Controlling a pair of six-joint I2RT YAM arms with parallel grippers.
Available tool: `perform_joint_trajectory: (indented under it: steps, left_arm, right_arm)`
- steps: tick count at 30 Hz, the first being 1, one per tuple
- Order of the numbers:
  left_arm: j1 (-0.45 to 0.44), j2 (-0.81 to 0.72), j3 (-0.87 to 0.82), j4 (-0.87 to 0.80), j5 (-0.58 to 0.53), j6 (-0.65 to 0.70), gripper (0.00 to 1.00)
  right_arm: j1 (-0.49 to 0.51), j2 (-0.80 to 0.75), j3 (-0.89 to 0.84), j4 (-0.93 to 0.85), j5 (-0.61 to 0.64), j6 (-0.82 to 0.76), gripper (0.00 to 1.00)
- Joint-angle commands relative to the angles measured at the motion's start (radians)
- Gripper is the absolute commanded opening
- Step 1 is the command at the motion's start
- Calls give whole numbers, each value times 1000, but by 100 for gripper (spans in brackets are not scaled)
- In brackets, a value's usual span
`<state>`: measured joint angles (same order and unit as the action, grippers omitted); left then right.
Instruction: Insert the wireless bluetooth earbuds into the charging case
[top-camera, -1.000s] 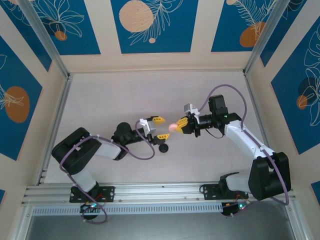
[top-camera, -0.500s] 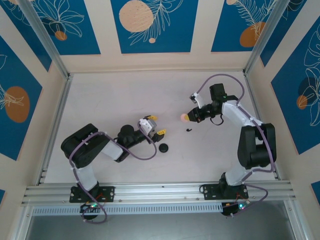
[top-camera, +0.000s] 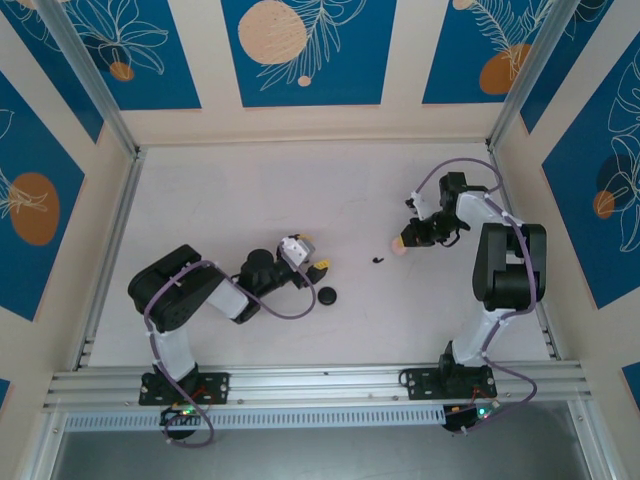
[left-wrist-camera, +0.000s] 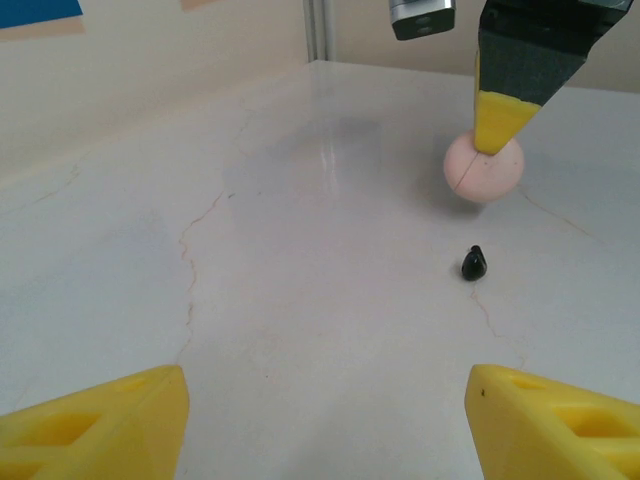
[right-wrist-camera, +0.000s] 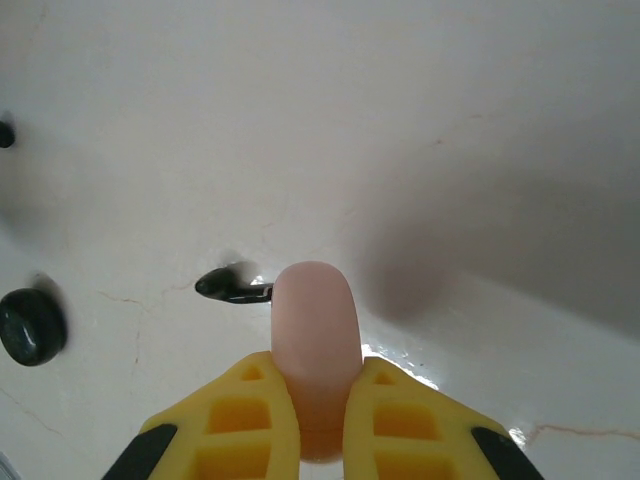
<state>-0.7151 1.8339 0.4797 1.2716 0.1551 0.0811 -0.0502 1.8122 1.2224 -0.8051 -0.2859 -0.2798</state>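
Observation:
My right gripper (top-camera: 405, 243) is shut on the pale pink round charging case (top-camera: 401, 245), held edge-on between the yellow fingers (right-wrist-camera: 250, 420) low over the table. In the right wrist view the case (right-wrist-camera: 314, 320) sticks out past the right gripper (right-wrist-camera: 320, 367). One tiny dark earbud (top-camera: 378, 260) lies on the table just left of the case; the same earbud (right-wrist-camera: 232, 286) shows beside it, and the left wrist view has the earbud (left-wrist-camera: 474, 263) in front of the case (left-wrist-camera: 484, 170). My left gripper (top-camera: 315, 256) is open, well left of the earbud, and this left gripper (left-wrist-camera: 330, 430) has nothing between its fingers.
A black round disc (top-camera: 327, 295) lies on the table below the left gripper, and the disc (right-wrist-camera: 30, 326) sits at the left edge of the right wrist view. Walls (top-camera: 310, 125) close in the white table (top-camera: 250, 190) at the back and both sides.
The right gripper has carried the pink case to the right, away from the left gripper, and lower toward the table. The left gripper has drawn back a little. The earbud now lies uncovered.

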Motion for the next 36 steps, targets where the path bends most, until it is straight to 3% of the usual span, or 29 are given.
perform_joint_trajectory:
  steps: [1,16,26,32,36]
  left_arm:
    - [-6,-12,25,-41,-5,3,71]
    - [-18,-86,66,-238,-11,34,69]
    - [-22,-123,82,-309,9,35,69]
    - [-26,-191,101,-426,-7,10,68]
    - [-34,-255,150,-607,1,-14,66]
  right_arm:
    - [-11,34,36,-46,-2,-7,6]
    - [-25,109,81,-80,-1,-17,13]
    - [-28,80,65,-37,41,16,33]
    - [-28,51,50,-3,71,37,38]
    - [-28,13,29,28,88,55,41]
